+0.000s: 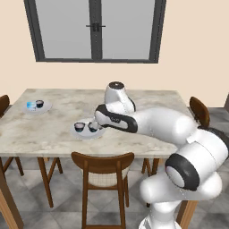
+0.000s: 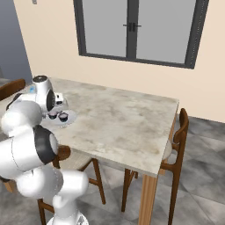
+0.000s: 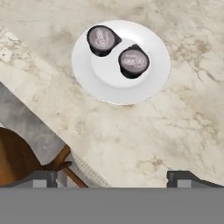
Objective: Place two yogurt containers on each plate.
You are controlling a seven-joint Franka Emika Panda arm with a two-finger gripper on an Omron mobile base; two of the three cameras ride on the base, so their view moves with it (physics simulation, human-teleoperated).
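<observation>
1. Marble-patterned stone, beige with grey veins, tops the worktop (image 1: 58, 134), which stands on wooden legs below a dark-framed window (image 1: 95, 29) in a cream wall.
2. Just ahead of the pincer (image 3: 113, 178), whose two dark tips stand wide apart with nothing between them, lies the near plate (image 3: 151, 85), round, shallow and smooth white-grey.
3. On it sit two yogurt containers, one cup (image 3: 103, 40) farther from the tips and the other cup (image 3: 133, 62) nearer; they almost touch, both upright, small dark rounds with paler foil-like lids bearing faint print.
4. Well away from the pincer, toward the worktop's far left corner, the second plate (image 1: 44, 108) carries a bright light blue cup (image 1: 31, 105) and a dark cup (image 1: 40, 103) side by side.
5. With two cups on each plate, the task looks complete, and the empty, spread pincer above the near plate fits a release just made.
6. A wooden chair (image 1: 103, 172) with a woven seat is tucked under the near edge.
</observation>
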